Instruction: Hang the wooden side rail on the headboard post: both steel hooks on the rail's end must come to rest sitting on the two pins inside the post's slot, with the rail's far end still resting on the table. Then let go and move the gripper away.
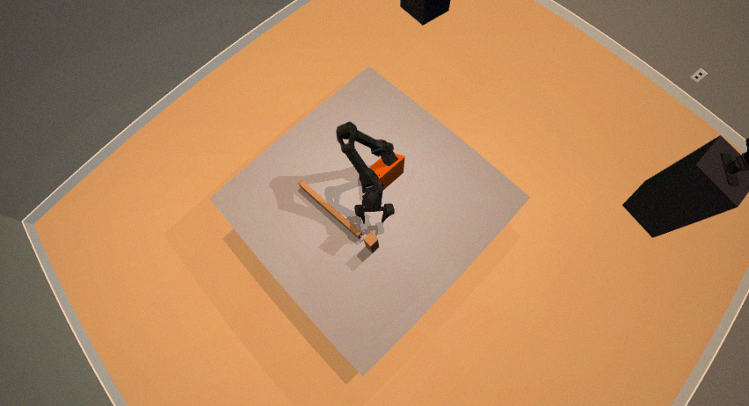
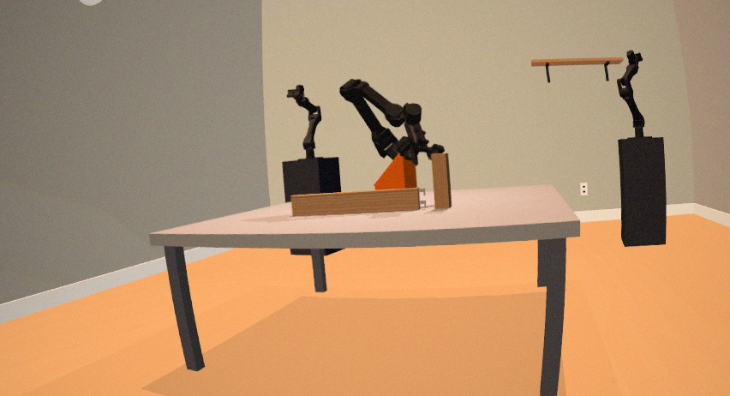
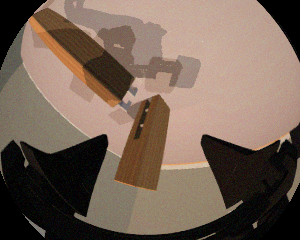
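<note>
The wooden side rail [image 1: 329, 208] [image 2: 356, 202] [image 3: 80, 57] lies along the table on its narrow edge. Two steel hooks [image 2: 422, 197] [image 3: 126, 104] stick out of its end beside the headboard post, with a gap between them and the post. The headboard post [image 1: 371, 241] [image 2: 440, 181] [image 3: 149, 150] stands upright; in the wrist view its dark slot [image 3: 142, 120] shows two small pins and faces the hooks' side. My gripper [image 1: 373, 222] [image 3: 156, 140] is open and empty, above the table on the robot-base side of the post. The fingertips are partly hidden behind the post in the exterior view.
The orange base block [image 1: 390, 170] [image 2: 403, 173] of my arm stands on the table [image 1: 445, 193] [image 2: 511, 209] behind the rail. Two black pedestals with other arms stand off the table. A wall shelf [image 2: 577, 62] hangs at the back.
</note>
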Motion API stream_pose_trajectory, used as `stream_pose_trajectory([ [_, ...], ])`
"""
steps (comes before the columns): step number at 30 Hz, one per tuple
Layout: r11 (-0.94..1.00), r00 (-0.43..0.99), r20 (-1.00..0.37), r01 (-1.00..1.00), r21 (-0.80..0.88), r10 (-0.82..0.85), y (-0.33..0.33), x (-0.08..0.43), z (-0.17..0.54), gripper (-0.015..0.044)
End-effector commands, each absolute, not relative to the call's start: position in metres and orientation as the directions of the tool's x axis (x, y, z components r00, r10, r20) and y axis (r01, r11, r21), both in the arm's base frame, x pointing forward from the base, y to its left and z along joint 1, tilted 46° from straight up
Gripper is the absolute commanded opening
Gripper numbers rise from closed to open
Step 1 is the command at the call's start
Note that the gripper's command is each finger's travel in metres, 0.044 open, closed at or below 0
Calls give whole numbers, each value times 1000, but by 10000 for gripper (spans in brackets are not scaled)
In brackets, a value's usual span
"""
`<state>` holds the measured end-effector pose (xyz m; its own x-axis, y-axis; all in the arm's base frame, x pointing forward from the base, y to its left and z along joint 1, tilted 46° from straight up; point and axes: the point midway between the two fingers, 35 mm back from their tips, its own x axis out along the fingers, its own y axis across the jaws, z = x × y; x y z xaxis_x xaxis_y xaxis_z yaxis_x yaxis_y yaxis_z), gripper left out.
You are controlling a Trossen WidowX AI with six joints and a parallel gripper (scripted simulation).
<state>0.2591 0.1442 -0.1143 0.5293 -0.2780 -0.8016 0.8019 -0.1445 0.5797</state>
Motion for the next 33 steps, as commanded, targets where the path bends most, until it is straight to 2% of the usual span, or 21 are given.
stream_pose_trajectory([
  [1,160,491,-836,871,465,-246,140,264,-113,440],
  [8,616,442,-877,748,245,-188,135,271,-110,440],
  [13,858,413,-899,504,95,-143,131,276,-108,440],
  [17,971,394,-913,240,-5,-102,129,279,-105,440],
  [25,957,368,-930,-261,-129,-25,125,286,-99,440],
  [33,740,353,-935,-640,-209,42,121,292,-92,440],
])
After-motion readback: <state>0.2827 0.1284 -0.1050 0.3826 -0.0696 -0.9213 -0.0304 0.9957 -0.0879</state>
